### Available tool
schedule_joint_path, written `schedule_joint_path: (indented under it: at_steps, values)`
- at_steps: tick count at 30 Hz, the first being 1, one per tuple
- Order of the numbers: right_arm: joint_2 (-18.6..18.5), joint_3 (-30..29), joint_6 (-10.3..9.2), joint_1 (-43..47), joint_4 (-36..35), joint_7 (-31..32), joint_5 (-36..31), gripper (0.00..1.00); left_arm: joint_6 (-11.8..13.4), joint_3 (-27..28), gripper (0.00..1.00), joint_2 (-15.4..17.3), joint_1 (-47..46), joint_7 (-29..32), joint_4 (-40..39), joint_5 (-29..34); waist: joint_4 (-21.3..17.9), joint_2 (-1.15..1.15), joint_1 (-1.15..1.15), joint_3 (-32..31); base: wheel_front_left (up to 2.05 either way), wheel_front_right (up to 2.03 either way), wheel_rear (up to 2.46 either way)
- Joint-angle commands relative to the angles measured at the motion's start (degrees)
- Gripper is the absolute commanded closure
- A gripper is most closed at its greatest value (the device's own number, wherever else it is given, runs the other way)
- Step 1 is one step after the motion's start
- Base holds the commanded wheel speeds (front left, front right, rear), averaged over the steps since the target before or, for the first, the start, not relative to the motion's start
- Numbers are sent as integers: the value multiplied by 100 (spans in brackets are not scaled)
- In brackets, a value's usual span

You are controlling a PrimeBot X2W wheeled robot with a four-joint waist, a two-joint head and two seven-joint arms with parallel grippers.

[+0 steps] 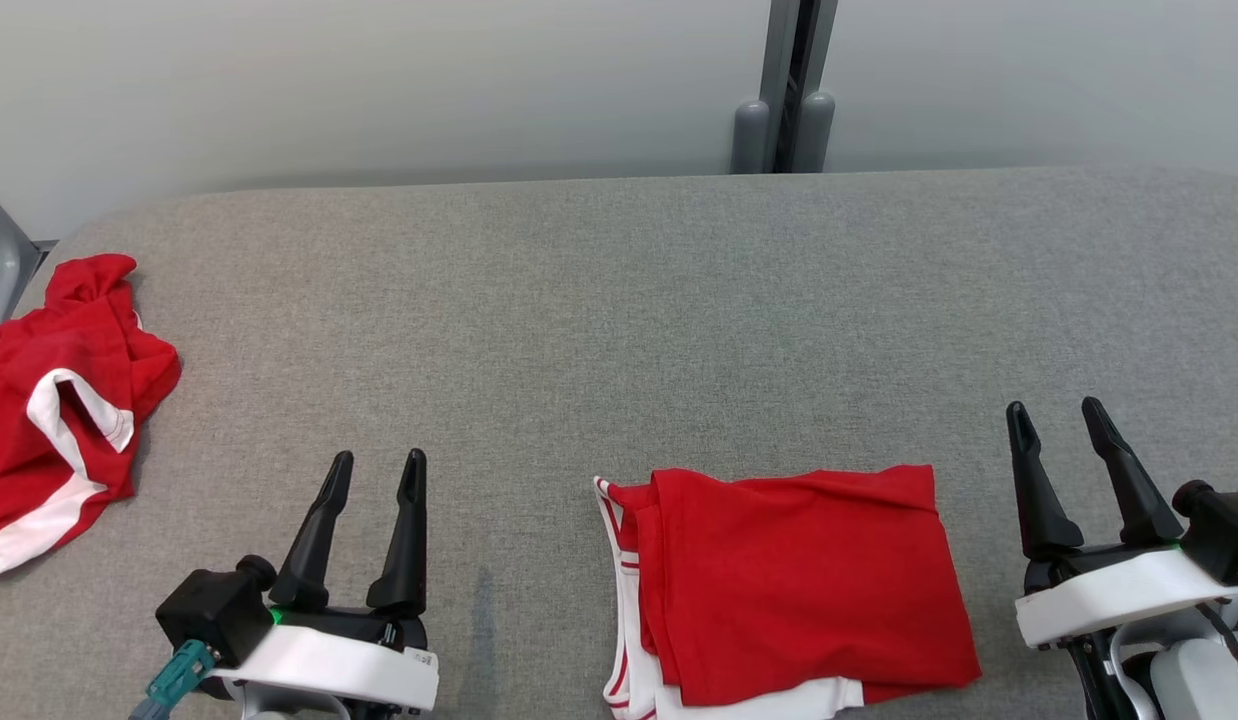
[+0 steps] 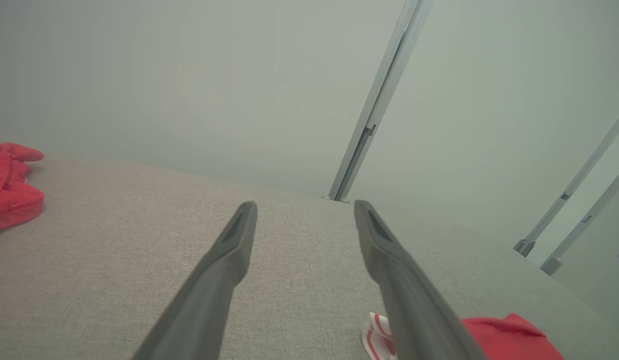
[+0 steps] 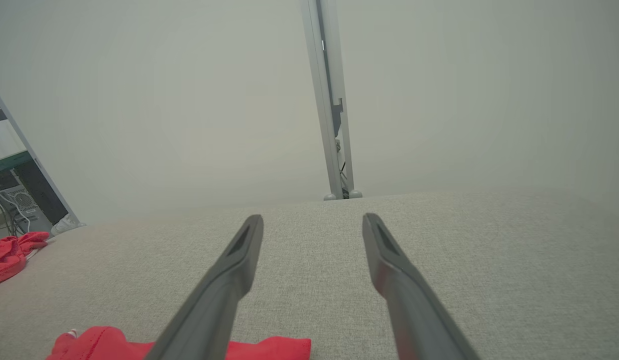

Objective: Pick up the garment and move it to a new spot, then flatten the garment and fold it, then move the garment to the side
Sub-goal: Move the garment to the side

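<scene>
A red garment with white trim [image 1: 789, 590] lies folded into a rough rectangle near the front edge of the grey fabric table [image 1: 619, 330], between my two grippers. Its corner shows low in the left wrist view [image 2: 504, 337] and in the right wrist view [image 3: 114, 342]. My left gripper [image 1: 377, 462] stands open to the left of it, nothing between its fingers. My right gripper [image 1: 1055, 408] stands open just right of the garment, also holding nothing. Both hover apart from the cloth.
A second red and white garment [image 1: 59, 390] lies crumpled at the table's far left edge, also seen in the left wrist view [image 2: 9, 185]. A grey post [image 1: 784, 90] rises behind the table against a pale wall.
</scene>
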Motion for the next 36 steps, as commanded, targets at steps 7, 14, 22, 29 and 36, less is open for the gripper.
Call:
schedule_joint_path:
  at_steps: [7,14,22,29,36]
  values:
    - [-11,68,0,30,203,218,94,0,-11,32,0,23,-90,-17,10,-32,-6,0,0,96,0,0,0]
    - [22,389,0,124,531,926,512,0,-11,-13,0,23,-149,-17,41,-5,1,0,0,246,0,0,0]
    - [46,709,0,155,808,1551,915,0,-8,-51,0,23,-197,-17,82,-32,32,0,0,315,0,0,0]
    - [28,859,0,94,940,1762,1095,0,-20,-103,0,23,-211,-17,43,-44,76,0,0,312,0,0,0]
    - [-105,1033,0,10,1000,1619,728,100,-28,-151,0,23,-151,-17,45,-39,79,0,0,291,0,0,0]
